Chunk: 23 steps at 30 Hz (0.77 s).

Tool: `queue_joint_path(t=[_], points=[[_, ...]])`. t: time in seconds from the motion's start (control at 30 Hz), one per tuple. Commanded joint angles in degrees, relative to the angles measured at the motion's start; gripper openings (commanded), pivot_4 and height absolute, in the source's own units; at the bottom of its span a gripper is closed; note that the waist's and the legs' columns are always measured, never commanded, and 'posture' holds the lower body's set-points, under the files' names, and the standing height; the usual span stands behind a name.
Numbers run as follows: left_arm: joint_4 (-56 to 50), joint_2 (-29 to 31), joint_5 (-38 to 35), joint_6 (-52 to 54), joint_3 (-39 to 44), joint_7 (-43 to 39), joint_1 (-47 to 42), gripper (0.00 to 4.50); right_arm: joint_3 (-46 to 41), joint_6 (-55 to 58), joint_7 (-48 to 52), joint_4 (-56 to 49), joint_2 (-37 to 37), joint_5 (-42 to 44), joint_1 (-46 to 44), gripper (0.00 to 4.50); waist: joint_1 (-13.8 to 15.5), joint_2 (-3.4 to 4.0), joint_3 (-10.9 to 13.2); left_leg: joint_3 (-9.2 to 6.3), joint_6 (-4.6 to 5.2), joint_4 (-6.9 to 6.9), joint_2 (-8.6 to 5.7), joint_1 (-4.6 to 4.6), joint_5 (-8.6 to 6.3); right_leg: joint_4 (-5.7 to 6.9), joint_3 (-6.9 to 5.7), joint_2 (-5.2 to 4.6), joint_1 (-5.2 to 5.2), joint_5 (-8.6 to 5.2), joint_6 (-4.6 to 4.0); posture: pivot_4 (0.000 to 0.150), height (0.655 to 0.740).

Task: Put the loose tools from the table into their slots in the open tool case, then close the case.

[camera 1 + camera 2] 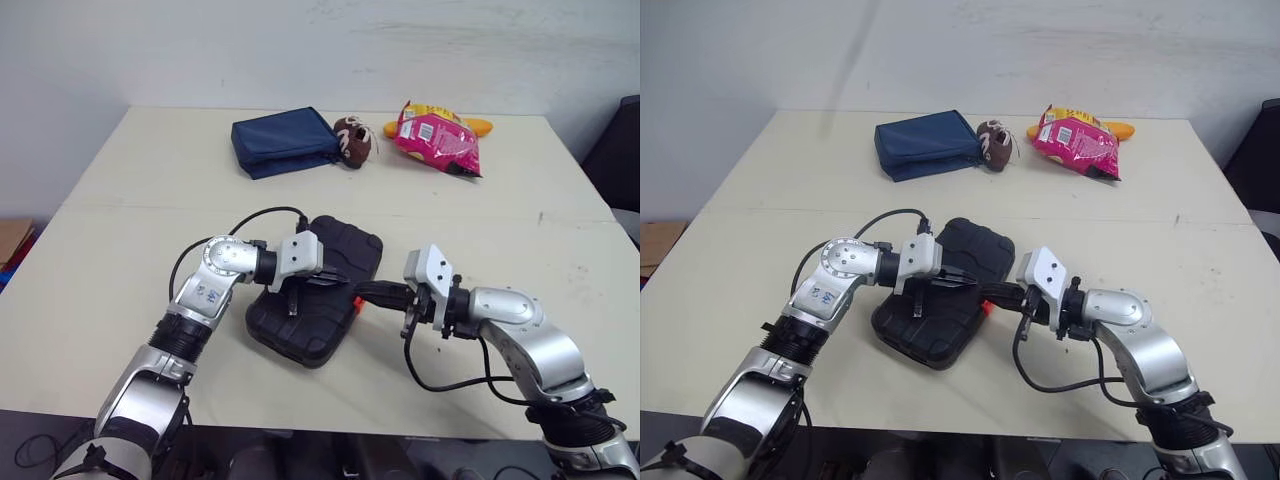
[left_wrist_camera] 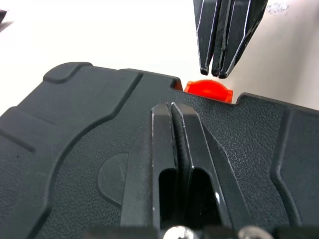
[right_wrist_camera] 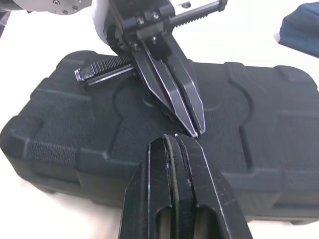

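- The right end effector [image 1: 366,294] sits lower centre-right of the head view. Its two black fingers are pressed together and hold nothing, and the tips point at the near right edge of the case.
- A small orange plastic latch tab [image 2: 209,89] juts from that edge, just beside the right fingertips. I cannot tell whether they touch it.
- The black moulded plastic tool case [image 1: 310,325] lies at centre frame on the pale beige counter [image 1: 120,250]. Its lid is shut and it is angled across the frame.
- The left end effector [image 1: 334,281] reaches over the lid from the left. Its fingers are also pressed together, empty, with the tips low over the textured lid near the latch side.
- The two sets of fingertips face each other, close but apart.
- At upper centre, well beyond the case, lies a dark blue fabric pouch [image 1: 283,142].
- A small brown football-shaped toy [image 1: 352,140] touches the pouch's right end.
- Further right, at the far edge, is a crinkled pink snack bag [image 1: 437,138].
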Motion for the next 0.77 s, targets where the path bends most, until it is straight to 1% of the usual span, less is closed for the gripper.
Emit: queue_joint_path(t=[0.03, 0.07, 0.1, 0.13, 0.17, 0.2, 0.23, 0.27, 0.33, 0.37, 0.4, 0.47, 0.53, 0.67, 0.77], points=[[-3.8, 3.3, -8.0, 3.8, 8.4, -1.0, 3.7, 0.26, -9.8, 1.7, 1.6, -3.0, -5.2, 4.8, 1.7, 0.32, -0.3, -0.02, 0.1, 0.0, -0.01, -0.01, 0.01, -0.05, 0.0, 0.0, -0.01, 0.01, -0.05, 0.0, 0.0, 0.15, 0.74], [-6.2, 5.2, -10.2, 6.5, 10.7, -1.2, 4.7, 0.54, -12.0, 1.6, 3.3, -3.3, -7.7, 5.5, 3.1, 0.68, -0.3, -0.04, 0.2, 0.0, -0.05, -0.05, 0.02, -0.13, 0.01, 0.01, -0.02, 0.02, -0.15, 0.0, 0.0, 0.15, 0.74], [-7.9, 7.0, -11.1, 7.8, 12.6, -0.9, 5.8, 0.78, -14.1, 0.4, 4.9, -3.3, -10.0, 5.3, 4.6, 0.93, -0.3, -0.05, 0.3, -0.01, -0.06, -0.08, 0.03, -0.17, 0.02, 0.0, -0.02, 0.03, -0.22, 0.0, 0.0, 0.15, 0.74], [-9.3, 9.1, -11.9, 9.0, 14.6, -0.5, 6.9, 1.18, -16.1, -1.3, 6.0, -2.8, -12.0, 4.8, 5.9, 1.33, -0.3, -0.08, 0.4, -0.02, -0.08, -0.12, 0.03, -0.22, 0.03, 0.0, -0.03, 0.05, -0.28, -0.01, 0.0, 0.15, 0.74], [-10.1, 10.9, -12.2, 10.2, 16.4, 0.4, 8.1, 1.72, -18.0, -3.1, 6.9, -1.9, -13.3, 4.3, 6.9, 1.97, -0.4, -0.14, 0.4, -0.03, -0.07, -0.28, 0.03, -0.23, 0.03, -0.09, -0.04, 0.05, -0.32, -0.03, 0.0, 0.15, 0.74], [-10.8, 12.1, -12.5, 11.1, 17.6, 1.1, 8.9, 2.18, -19.2, -4.4, 7.3, -1.3, -14.2, 4.1, 7.7, 2.43, -0.4, -0.16, 0.4, -0.04, -0.09, -0.48, 0.02, -0.21, 0.05, -0.23, -0.05, 0.06, -0.32, -0.04, 0.0, 0.15, 0.74], [-10.8, 14.6, -12.5, 12.3, 19.6, 1.7, 10.3, 2.5, -21.1, -6.3, 8.1, 0.3, -15.4, 3.5, 8.5, 2.78, -0.4, -0.2, 0.5, -0.03, -0.15, -0.6, 0.02, -0.18, 0.09, -0.32, -0.05, 0.06, -0.3, -0.03, 0.0, 0.15, 0.74], [-10.1, 17.4, -12.1, 13.4, 21.8, 2.1, 12.1, 3.03, -23.0, -9.1, 9.5, 2.5, -16.9, 2.5, 9.4, 3.36, -0.4, -0.22, 0.5, -0.04, -0.19, -0.63, 0.01, -0.19, 0.12, -0.37, -0.05, 0.06, -0.3, -0.04, 0.0, 0.15, 0.74], [-7.0, 23.7, -8.9, 12.8, 25.9, 3.3, 16.7, 3.95, -26.3, -18.0, 14.5, 9.0, -20.5, 0.0, 10.9, 4.37, -0.7, -0.23, 0.5, 0.01, -0.2, -0.72, -0.03, -0.19, 0.11, -0.49, -0.02, 0.02, -0.31, -0.07, 0.05, 0.15, 0.74], [-6.1, 25.4, -8.3, 12.5, 26.9, 3.9, 18.1, 4.42, -26.9, -21.3, 16.1, 11.2, -21.5, -0.7, 11.2, 4.5, -0.7, -0.25, 0.6, 0.06, -0.23, -0.77, -0.04, -0.18, 0.09, -0.56, -0.02, 0.0, -0.3, -0.11, 0.09, 0.15, 0.74], [-5.2, 26.6, -7.7, 11.6, 27.8, 4.5, 19.4, 4.47, -27.6, -24.3, 17.4, 13.6, -22.4, -1.1, 11.1, 4.5, -0.7, -0.32, 0.7, 0.09, -0.24, -0.79, -0.03, -0.17, 0.07, -0.59, -0.04, -0.03, -0.3, -0.15, 0.09, 0.15, 0.74], [-1.5, 29.3, -6.3, 7.9, 30.5, 4.7, 23.1, 4.47, -29.2, -25.7, 16.4, 19.9, -24.5, -2.1, 8.9, 4.5, -0.6, -0.31, 0.7, 0.1, -0.2, -0.77, -0.05, -0.19, 0.01, -0.65, -0.05, -0.08, -0.3, -0.19, 0.07, 0.15, 0.74], [0.8, 30.4, -6.2, 5.6, 32.7, 4.8, 25.7, 4.47, -29.3, -28.7, 16.0, 25.0, -25.9, -3.6, 6.9, 4.5, -0.5, -0.28, 0.9, 0.18, -0.14, -0.77, -0.09, -0.19, -0.04, -0.68, -0.06, -0.24, -0.31, -0.2, 0.06, 0.15, 0.74], [-0.4, 29.4, -6.7, 2.5, 34.6, 6.4, 27.9, 4.47, -27.7, -29.9, 15.1, 27.0, -24.9, -3.2, 4.1, 4.5, -0.2, -0.26, 1.0, 0.19, -0.16, -0.78, -0.09, -0.2, -0.11, -0.71, -0.12, -0.29, -0.32, -0.25, -0.03, 0.15, 0.74], [-2.5, 29.1, -7.4, 3.6, 34.8, 6.9, 28.5, 4.47, -26.5, -30.3, 14.1, 27.9, -24.1, -3.5, 2.8, 4.5, 0.0, -0.25, 1.0, 0.17, -0.19, -0.8, -0.07, -0.21, -0.13, -0.71, -0.14, -0.27, -0.33, -0.25, -0.04, 0.15, 0.74]])
